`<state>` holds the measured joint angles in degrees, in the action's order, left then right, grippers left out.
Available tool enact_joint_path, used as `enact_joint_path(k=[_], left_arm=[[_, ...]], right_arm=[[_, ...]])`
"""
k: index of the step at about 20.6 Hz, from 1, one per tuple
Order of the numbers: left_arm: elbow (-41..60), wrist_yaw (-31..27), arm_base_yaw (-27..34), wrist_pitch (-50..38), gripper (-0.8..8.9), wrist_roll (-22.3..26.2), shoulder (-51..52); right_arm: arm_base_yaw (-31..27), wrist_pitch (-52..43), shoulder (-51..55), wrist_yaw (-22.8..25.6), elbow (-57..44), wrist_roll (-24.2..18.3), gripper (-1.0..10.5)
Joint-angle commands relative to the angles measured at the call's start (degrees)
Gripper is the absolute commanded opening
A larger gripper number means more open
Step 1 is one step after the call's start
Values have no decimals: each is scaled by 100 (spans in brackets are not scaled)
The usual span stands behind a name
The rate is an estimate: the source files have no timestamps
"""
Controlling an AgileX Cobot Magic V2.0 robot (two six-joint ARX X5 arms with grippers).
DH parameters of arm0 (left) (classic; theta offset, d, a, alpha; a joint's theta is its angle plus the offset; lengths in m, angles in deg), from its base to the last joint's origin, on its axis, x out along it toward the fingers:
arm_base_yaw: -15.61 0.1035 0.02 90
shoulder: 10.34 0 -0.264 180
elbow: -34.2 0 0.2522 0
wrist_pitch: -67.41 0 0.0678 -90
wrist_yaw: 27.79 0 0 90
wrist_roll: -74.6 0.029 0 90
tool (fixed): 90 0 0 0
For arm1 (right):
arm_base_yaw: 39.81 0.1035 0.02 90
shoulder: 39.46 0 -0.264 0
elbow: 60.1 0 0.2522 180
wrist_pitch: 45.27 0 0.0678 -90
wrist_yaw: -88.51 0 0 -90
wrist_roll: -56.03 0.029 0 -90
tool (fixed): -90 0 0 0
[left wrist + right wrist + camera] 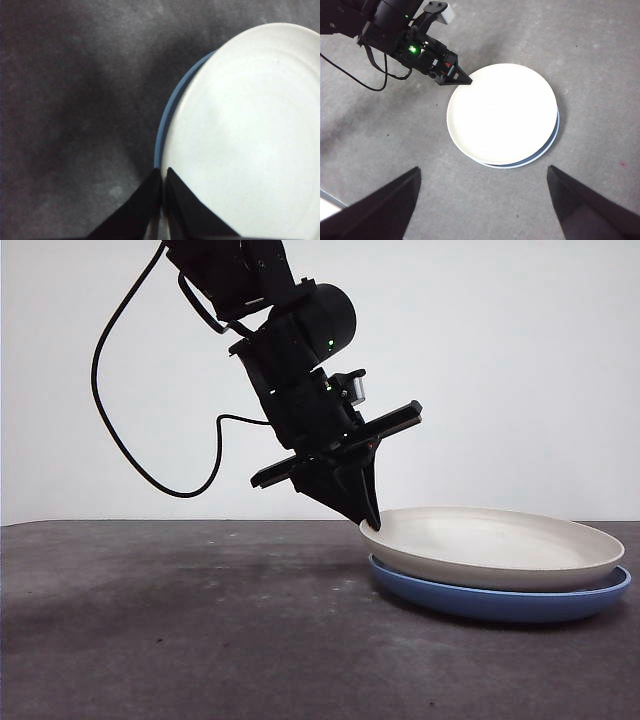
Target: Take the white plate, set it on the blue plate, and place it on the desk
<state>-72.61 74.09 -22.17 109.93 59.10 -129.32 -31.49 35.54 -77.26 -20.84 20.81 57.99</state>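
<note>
With the white plate stacked on the blue plate mid-table, I keep the left gripper fingers pinched on its rim and hold still; right gripper waits, fingers apart.

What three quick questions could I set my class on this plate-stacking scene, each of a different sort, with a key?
1. True or false: the white plate lies on the blue plate.
2. Which gripper pinches the white plate's rim: A left, B right?
3. Fill in: the right gripper's jaws stand ___.

Key: 1 true. 2 A: the left gripper is shut on the rim. 3 open: the right gripper hangs above the desk, holding nothing.
</note>
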Motion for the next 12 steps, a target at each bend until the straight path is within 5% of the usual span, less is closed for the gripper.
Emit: enact_joint_path(k=[1,5,9,12], left_arm=[[-188,0,-87,-37,10,111,-151],[-188,0,-177,-122,143,133,-151],[-188,0,-264,-149,175,133,-151],[-247,-4,-234,46,350,133,-129]], right_arm=[[17,-31,-17,-11,122,85,404],[17,31,-17,-11,122,85,404],[17,87,-15,-11,122,85,404],[17,92,-15,-11,122,85,404]])
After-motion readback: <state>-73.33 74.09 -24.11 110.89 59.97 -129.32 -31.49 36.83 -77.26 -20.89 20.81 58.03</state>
